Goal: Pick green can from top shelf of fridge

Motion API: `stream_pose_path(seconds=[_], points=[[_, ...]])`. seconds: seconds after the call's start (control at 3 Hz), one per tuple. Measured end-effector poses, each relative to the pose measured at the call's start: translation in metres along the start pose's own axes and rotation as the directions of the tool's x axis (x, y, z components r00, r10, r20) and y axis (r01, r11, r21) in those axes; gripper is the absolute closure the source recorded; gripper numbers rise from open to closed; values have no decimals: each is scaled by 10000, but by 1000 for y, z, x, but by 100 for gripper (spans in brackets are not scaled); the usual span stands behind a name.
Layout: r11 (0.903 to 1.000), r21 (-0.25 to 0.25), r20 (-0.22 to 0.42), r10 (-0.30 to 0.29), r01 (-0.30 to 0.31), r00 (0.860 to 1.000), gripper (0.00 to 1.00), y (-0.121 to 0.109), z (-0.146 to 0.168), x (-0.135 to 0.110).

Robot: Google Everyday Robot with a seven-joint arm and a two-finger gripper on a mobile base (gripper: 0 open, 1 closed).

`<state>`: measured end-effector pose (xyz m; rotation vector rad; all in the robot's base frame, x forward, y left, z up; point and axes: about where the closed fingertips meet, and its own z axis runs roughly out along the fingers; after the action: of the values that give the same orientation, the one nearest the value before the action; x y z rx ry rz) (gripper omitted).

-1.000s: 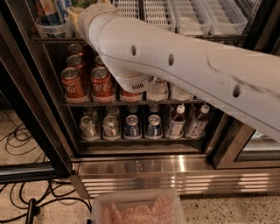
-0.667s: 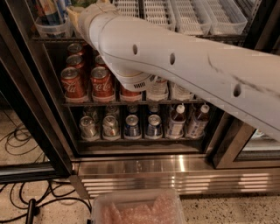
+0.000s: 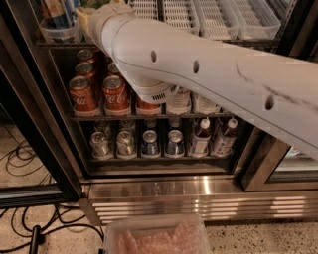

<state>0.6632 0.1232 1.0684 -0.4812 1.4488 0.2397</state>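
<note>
My white arm (image 3: pixel 208 69) reaches from the right up into the fridge (image 3: pixel 258 163), to the left end of the top shelf (image 3: pixel 213 22) with its white slotted trays. My gripper (image 3: pixel 94 15) is at the arm's far end, at the top edge of the view, mostly hidden by the wrist. A sliver of green that may be the green can (image 3: pixel 97 2) shows right above it. I cannot tell whether they touch.
A blue-and-white tall can (image 3: pixel 59 12) stands in a clear tub left of the gripper. Red cola cans (image 3: pixel 117 94) and water bottles (image 3: pixel 179 101) fill the rack below. Lower down are small cans (image 3: pixel 124 144), bottles (image 3: pixel 201 136) and the steel base (image 3: pixel 198 198). A plastic container (image 3: pixel 159 235) and cables (image 3: pixel 30 223) lie on the floor.
</note>
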Motion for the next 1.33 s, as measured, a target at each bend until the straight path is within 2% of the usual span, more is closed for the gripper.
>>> stream_pose_path(seconds=[0.33, 0.67, 1.0, 1.33], points=[[9997, 126, 323, 191, -195, 9993, 100, -5, -10, -18], [9997, 113, 334, 207, -211, 9992, 100, -5, -11, -19], [9990, -297, 311, 333, -324, 9990, 100, -1, -19, -30], [9931, -1033, 284, 580, -548, 9979, 100, 10, -34, -50]])
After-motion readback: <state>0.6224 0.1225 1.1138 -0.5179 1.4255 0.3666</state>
